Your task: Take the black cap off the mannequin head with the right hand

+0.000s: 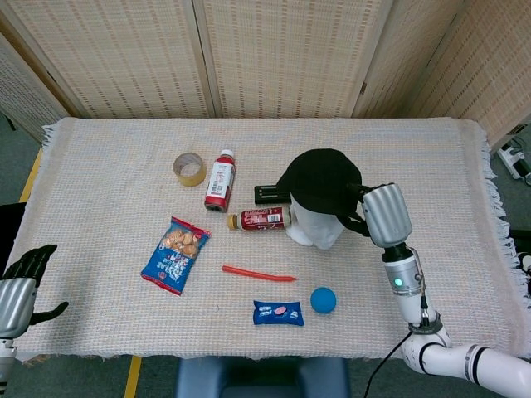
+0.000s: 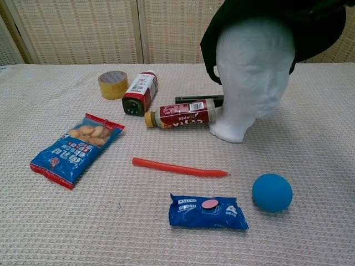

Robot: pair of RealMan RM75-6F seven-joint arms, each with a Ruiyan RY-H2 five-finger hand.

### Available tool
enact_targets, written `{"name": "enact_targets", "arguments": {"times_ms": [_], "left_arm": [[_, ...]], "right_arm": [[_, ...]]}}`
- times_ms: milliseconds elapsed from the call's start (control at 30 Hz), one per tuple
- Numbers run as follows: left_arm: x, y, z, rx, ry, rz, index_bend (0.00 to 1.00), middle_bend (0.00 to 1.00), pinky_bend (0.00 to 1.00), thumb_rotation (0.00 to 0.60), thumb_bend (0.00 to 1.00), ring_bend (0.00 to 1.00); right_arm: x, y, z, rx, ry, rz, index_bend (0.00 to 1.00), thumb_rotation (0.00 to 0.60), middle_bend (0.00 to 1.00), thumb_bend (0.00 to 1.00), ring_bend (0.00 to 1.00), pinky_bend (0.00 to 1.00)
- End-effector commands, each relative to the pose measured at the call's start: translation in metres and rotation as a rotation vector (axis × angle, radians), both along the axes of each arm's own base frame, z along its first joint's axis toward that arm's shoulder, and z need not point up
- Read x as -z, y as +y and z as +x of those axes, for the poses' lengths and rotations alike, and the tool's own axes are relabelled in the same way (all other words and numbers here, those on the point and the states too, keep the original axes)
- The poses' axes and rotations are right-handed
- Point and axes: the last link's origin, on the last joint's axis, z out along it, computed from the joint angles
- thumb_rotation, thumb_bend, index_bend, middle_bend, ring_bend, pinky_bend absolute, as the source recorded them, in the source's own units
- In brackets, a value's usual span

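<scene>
The black cap (image 1: 322, 182) sits on top of the white mannequin head (image 1: 316, 231) in the middle of the table. My right hand (image 1: 383, 214) is pressed against the cap's right side, and its dark fingers grip the brim there. In the chest view the cap (image 2: 260, 22) rides high and tilted over the mannequin head (image 2: 252, 77), with the forehead bare; the right hand just shows at the top right edge of that view. My left hand (image 1: 21, 280) hangs open off the table's near left corner, holding nothing.
Left of the head lie a coffee bottle (image 1: 261, 219), a black box (image 1: 270, 194), a red bottle (image 1: 220, 179) and a tape roll (image 1: 189, 168). Nearer me are a snack bag (image 1: 175, 254), an orange stick (image 1: 258, 274), an Oreo pack (image 1: 278, 313) and a blue ball (image 1: 323, 299).
</scene>
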Motion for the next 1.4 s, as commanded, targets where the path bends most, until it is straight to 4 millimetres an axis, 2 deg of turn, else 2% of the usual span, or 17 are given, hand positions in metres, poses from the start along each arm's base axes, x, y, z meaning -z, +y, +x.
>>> {"name": "enact_targets", "arguments": {"times_ms": [33,433,533,667,767,967,1200,1400], "left_arm": [[0.0,0.001,0.001,0.001,-0.001,-0.001,0.08,0.12,0.24,0.6,0.19,0.11],[0.004,0.004,0.004,0.007,-0.004,-0.014,0.08,0.12,0.25,0.6,0.18,0.11],[0.004,0.004,0.005,0.006,-0.003,-0.014,0.07,0.12,0.25,0.6,0.18,0.11],[0.004,0.005,0.005,0.005,-0.004,-0.015,0.07,0.12,0.25,0.6,0.18,0.11],[0.004,0.007,0.005,0.005,-0.003,-0.019,0.07,0.12,0.25,0.6,0.18,0.11],[0.004,0.009,0.009,0.022,-0.005,-0.019,0.07,0.12,0.25,0.6,0.18,0.11],[0.004,0.008,0.013,0.034,-0.005,-0.015,0.07,0.12,0.25,0.6,0.18,0.11],[0.005,0.007,0.016,0.04,-0.005,-0.018,0.07,0.12,0.25,0.6,0.19,0.11]], "right_arm": [[-0.005,-0.008,0.004,0.002,0.005,-0.032,0.84,0.6,0.75,0.47,0.98,0.99],[-0.027,-0.054,0.011,0.059,0.059,-0.145,0.85,0.6,0.75,0.48,0.99,1.0],[-0.037,-0.065,0.007,0.075,0.092,-0.178,0.85,0.6,0.75,0.48,0.99,1.0],[-0.055,-0.068,-0.009,0.104,0.131,-0.22,0.85,0.6,0.75,0.48,0.99,1.0],[-0.07,-0.062,-0.027,0.129,0.15,-0.237,0.85,0.6,0.75,0.48,0.99,1.0],[-0.082,-0.029,-0.072,0.172,0.226,-0.174,0.85,0.6,0.75,0.48,0.99,1.0],[-0.074,0.021,-0.12,0.206,0.284,-0.072,0.85,0.6,0.75,0.48,0.99,1.0],[-0.047,0.044,-0.136,0.189,0.288,0.01,0.85,0.6,0.75,0.48,0.99,1.0]]}}
